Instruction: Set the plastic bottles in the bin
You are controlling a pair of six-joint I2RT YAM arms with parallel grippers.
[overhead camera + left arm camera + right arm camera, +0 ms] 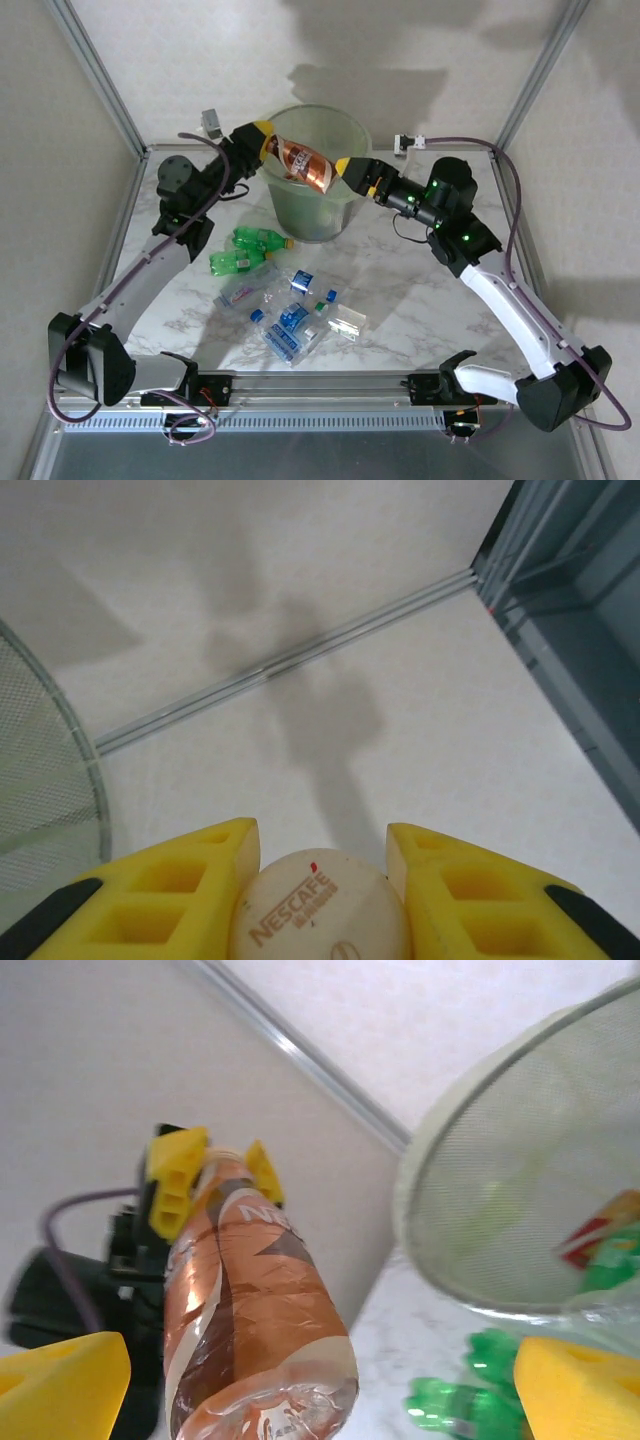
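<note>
The brown-labelled Nescafé bottle hangs tilted across the mouth of the pale-green bin. The left jaws pinch its cream cap, which is the only grip on it. The right jaws stand spread wide to either side of the bottle's base and do not appear to touch it. The likeliest failure is a bad drop. In the top view the cap end sits about over the bin's left rim, so if the left jaws let go here the neck could land on the rim and the bottle could tip out onto the counter. A grip on a smooth round cap may also let the bottle swing or slip early. The right jaws are close to the far rim, and a careless pull-back could nudge the light bin. The green bottles lie just beside its foot, with the clear blue-labelled bottles nearer the arms, all waiting on the counter.
</note>
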